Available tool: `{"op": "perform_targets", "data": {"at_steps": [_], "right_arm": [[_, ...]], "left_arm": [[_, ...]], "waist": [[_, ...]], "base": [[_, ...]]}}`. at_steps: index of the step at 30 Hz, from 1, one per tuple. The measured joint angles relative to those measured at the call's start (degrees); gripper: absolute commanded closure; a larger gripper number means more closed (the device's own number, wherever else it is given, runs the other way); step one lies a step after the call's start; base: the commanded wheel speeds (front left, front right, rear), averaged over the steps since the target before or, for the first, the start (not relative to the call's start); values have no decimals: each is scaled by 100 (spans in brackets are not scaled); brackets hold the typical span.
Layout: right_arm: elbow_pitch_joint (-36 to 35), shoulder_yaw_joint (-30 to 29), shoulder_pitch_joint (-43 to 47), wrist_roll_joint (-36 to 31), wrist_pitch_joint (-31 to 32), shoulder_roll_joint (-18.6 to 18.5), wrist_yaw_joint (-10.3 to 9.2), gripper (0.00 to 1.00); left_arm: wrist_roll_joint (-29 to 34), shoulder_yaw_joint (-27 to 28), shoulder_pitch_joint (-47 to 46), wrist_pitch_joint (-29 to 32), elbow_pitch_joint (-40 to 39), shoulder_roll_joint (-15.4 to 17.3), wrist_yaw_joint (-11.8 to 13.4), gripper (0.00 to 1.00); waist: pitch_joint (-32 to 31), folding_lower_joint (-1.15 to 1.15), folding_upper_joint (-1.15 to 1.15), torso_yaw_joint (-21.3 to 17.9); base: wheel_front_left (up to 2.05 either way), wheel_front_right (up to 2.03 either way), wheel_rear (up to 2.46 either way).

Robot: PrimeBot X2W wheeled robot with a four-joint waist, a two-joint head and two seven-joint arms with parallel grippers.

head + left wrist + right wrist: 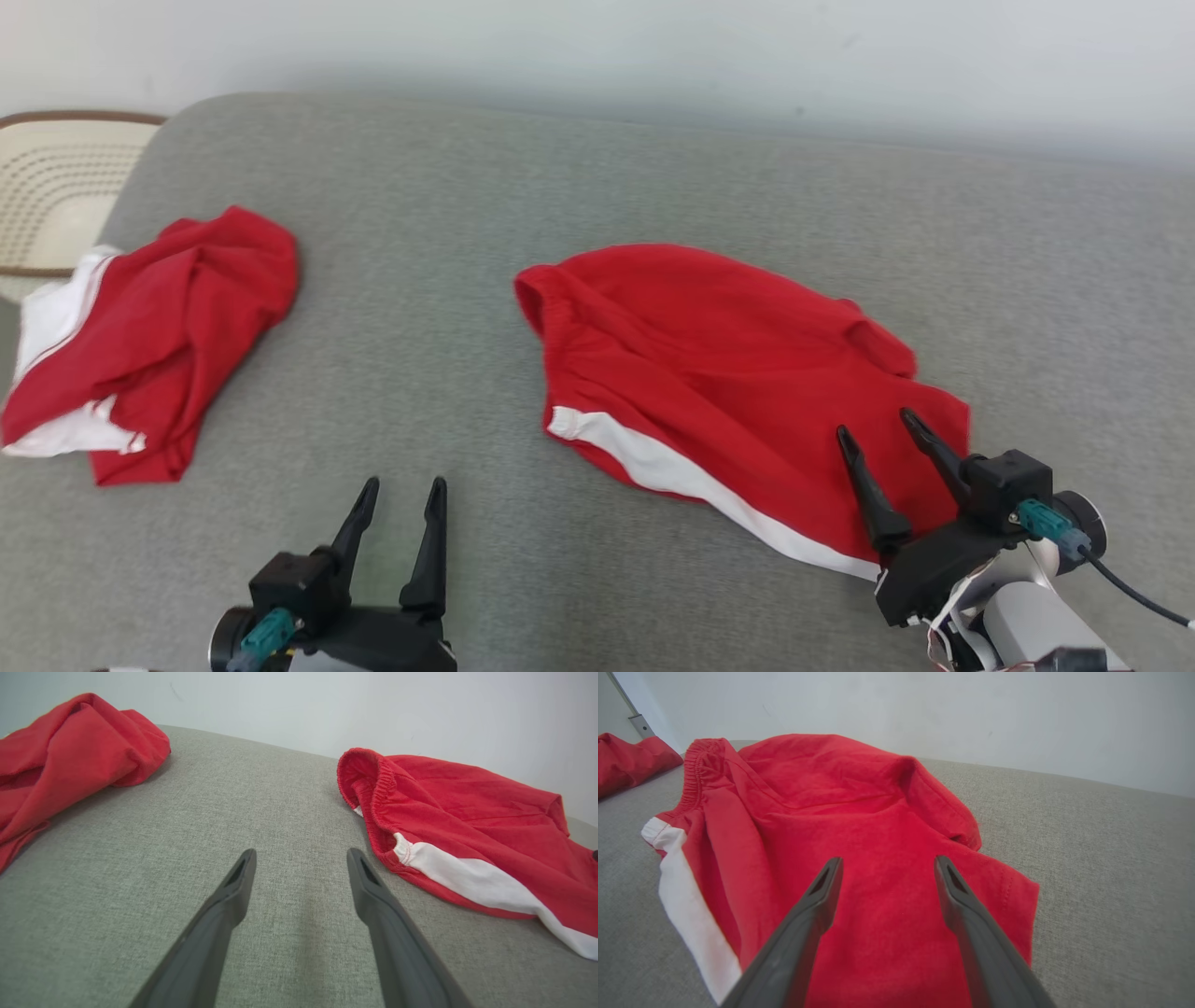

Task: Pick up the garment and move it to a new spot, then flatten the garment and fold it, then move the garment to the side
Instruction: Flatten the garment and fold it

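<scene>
The red shorts (728,373) lie spread near the middle of the grey cushion (597,177). Their waistband (537,289) points toward the robot's left and the leg hem toward its right, with a white stripe (672,471) along the near edge. They look set down at their spot but only roughly flattened: wrinkles cross the cloth and 1 flap at the far right is turned over. So the move appears done and the smoothing partly done, while the fold and the shift to the side are left.

The left gripper (404,483) hovers over bare cushion near the waistband end, its 2 fingers spread wide and holding nothing. The right gripper (875,422) is equally wide and empty, its fingers above the hem end of the shorts.

A 2nd red garment (168,327) sits crumpled at the cushion's left edge, beside a pale basket (47,187). Open room lies between the 2 garments, in front of the shorts and to their right. The wall (597,47) bounds the far edge, and the left side is taken.
</scene>
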Motion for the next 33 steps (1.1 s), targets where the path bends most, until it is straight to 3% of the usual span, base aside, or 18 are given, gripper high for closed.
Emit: {"op": "perform_targets", "data": {"at_steps": [11,12,13,14,15,33], "right_arm": [[1193,-101,-456,-174,-1,67,0,0],[1287,-135,-492,-210,-1,76,0,5],[1337,-165,-536,-232,-2,88,1,51],[1365,-204,-574,-252,-3,101,0,68],[1410,-320,-639,-303,-2,132,0,100],[1581,-1304,-993,-795,0,-9,1,100]], "left_arm": [[-44,4,193,0,-110,-1,20,0],[-45,-21,190,0,-116,-2,21,0],[-47,-41,183,0,-123,-3,22,0],[-48,-54,176,0,-131,-4,23,0],[-55,-76,171,0,-151,-1,26,0],[-62,-326,95,0,-114,-2,-10,0]], "waist": [[119,0,0,545],[145,0,0,560],[172,0,0,573],[194,1,0,583],[229,1,0,597],[216,1,0,730]], "base": [[0,0,0],[0,0,0],[0,0,0],[0,0,0],[0,0,0],[0,0,0]]}}
